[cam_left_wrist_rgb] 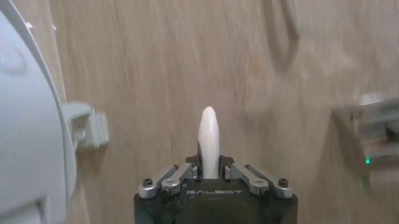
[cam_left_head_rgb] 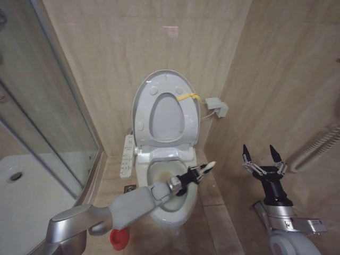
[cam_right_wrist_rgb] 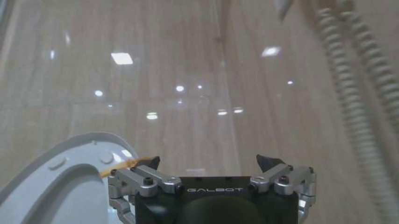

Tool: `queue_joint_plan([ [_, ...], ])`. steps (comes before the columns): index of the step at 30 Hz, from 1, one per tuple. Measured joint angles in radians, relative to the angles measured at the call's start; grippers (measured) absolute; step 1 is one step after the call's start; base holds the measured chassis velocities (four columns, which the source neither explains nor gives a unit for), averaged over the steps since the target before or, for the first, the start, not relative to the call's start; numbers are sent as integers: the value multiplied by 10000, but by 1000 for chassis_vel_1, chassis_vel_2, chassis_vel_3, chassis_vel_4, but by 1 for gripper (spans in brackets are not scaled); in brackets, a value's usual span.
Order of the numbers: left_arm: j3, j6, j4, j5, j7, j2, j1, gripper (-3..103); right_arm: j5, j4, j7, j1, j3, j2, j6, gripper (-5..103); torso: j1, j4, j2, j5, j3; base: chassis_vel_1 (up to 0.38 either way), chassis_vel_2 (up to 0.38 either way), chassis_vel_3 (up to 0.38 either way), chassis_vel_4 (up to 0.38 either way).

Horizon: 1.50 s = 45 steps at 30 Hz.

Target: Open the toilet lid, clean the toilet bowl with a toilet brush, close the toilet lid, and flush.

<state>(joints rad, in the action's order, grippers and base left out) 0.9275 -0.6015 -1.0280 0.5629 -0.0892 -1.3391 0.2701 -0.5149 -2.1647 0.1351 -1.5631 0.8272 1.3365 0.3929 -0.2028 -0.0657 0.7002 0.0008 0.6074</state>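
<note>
With the lid (cam_left_head_rgb: pixel 164 109) up, the left end effector (cam_left_head_rgb: pixel 201 172) grips the brush (cam_left_head_rgb: pixel 207 168) over the bowl (cam_left_head_rgb: pixel 170 183); scrub the stain firmly, while the right end effector (cam_left_head_rgb: pixel 264 159) waits open.

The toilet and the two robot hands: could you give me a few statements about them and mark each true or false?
1. The toilet lid stands raised. True.
2. The left gripper is empty. False: it is shut on the toilet brush, over the toilet bowl.
3. The right gripper is open. True.
4. The right gripper touches the lid. False: it is off to the side, apart.
5. A red cup sits on the toilet seat. False: it sits on the floor.
</note>
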Motion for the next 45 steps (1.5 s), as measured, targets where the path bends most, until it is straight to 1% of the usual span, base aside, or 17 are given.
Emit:
queue_joint_plan([
  [4,-257,-425,1771,-858,-282,94,147,19,-4,-7,22,-50,-19,-18,50,100,-1,30,-1,3,3,3,-15,1,4],
  [7,-267,-230,1088,-587,-129,87,122,19,-5,21,26,-10,-2,-57,53,100,-1,33,-2,-4,3,19,3,6,12],
  [12,-109,80,-83,-64,88,-28,-34,19,-6,22,26,-9,20,-2,53,100,0,-1,1,-8,-1,-12,-7,-1,-6],
  [15,-66,-54,661,-299,-55,61,106,19,-5,-61,26,-111,26,8,61,100,-1,0,0,-2,1,-51,-51,-47,-19],
  [17,-144,-412,1824,-732,-318,87,262,19,-7,-161,29,-206,48,-17,70,100,-1,27,-1,-2,2,0,0,0,0],
  [20,-190,-462,1910,-742,-315,28,264,19,-7,-169,32,-219,47,-23,70,100,0,27,0,-1,1,0,0,0,0],
  [23,-108,-151,1039,-433,-67,-95,149,19,4,-167,36,-207,46,12,70,100,-3,32,-3,0,5,0,0,0,0],
  [25,4,134,30,37,163,-382,-124,19,88,-60,43,-109,-11,124,67,100,1,-8,2,-17,-3,0,0,0,0],
  [26,4,134,30,37,163,-382,-124,19,88,-60,43,-109,-11,124,67,100,1,-8,2,-17,-3,0,0,0,0],
  [28,62,18,613,-161,32,-244,-21,19,104,-68,56,-146,-16,157,74,100,-2,3,-2,3,3,-28,-39,-12,-12],
  [31,59,-190,1295,-477,-77,-40,176,19,93,-216,67,-325,30,184,124,100,-1,14,-1,-2,3,0,0,0,0],
  [32,-17,-291,1603,-569,-144,-7,230,19,75,-260,74,-334,50,166,138,100,-1,30,-2,-1,3,0,0,0,0],
  [35,-160,-253,1399,-471,-116,-32,150,19,62,-253,77,-312,70,132,138,100,0,32,-1,-4,2,62,63,9,21],
  [37,-199,44,369,-4,98,-191,-145,19,65,-178,75,-230,77,132,116,100,-2,10,-1,-4,1,0,0,0,0],
  [40,-90,121,227,106,108,-54,-205,19,66,-153,71,-221,87,130,110,100,0,-2,0,-5,0,-23,-10,-6,-11],
  [44,-23,-60,1243,-209,-103,160,-35,19,49,-138,62,-232,100,80,107,100,-1,16,-1,-1,2,-24,-33,-4,-12],
  [45,-12,-132,1567,-306,-175,171,37,19,45,-99,61,-200,87,41,105,100,-1,30,-1,0,3,0,0,0,0],
])
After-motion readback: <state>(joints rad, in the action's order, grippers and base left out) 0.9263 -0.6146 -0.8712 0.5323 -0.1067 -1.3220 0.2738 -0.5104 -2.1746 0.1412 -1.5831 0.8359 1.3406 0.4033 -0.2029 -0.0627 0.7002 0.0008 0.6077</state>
